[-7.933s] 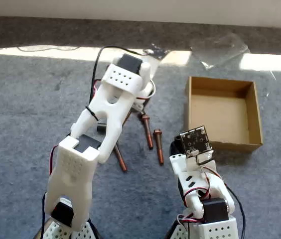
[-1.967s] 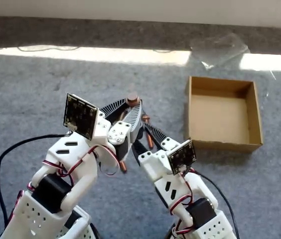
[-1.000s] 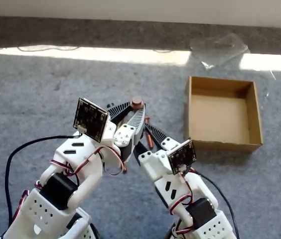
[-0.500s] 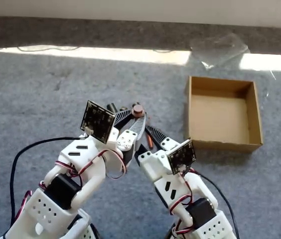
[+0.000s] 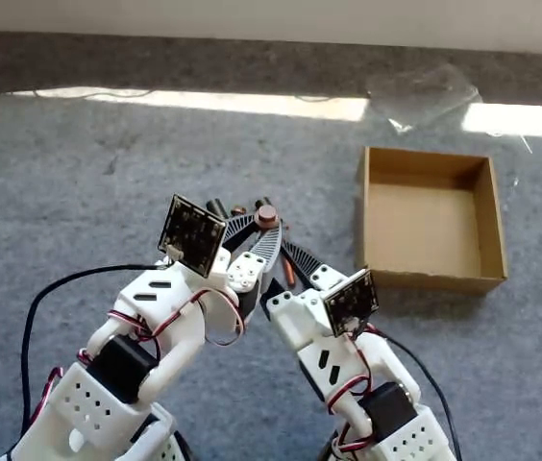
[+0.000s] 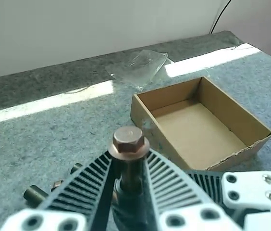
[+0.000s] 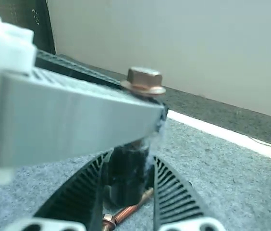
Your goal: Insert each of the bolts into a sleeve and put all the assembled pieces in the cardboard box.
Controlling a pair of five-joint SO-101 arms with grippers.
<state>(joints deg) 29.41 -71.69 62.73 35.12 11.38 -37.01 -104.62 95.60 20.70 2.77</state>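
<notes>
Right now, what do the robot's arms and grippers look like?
Both the left arm and right arm are white plastic with perforated bases, black motors and red, white and black wires. Each wrist bears a dark square circuit board. The fingers are dark, ribbed and tapered.

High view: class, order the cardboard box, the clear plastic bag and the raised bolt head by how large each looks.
1. cardboard box, clearly largest.
2. clear plastic bag, lying beyond the box.
3. bolt head, smallest by far, although it is raised nearer the camera.
</notes>
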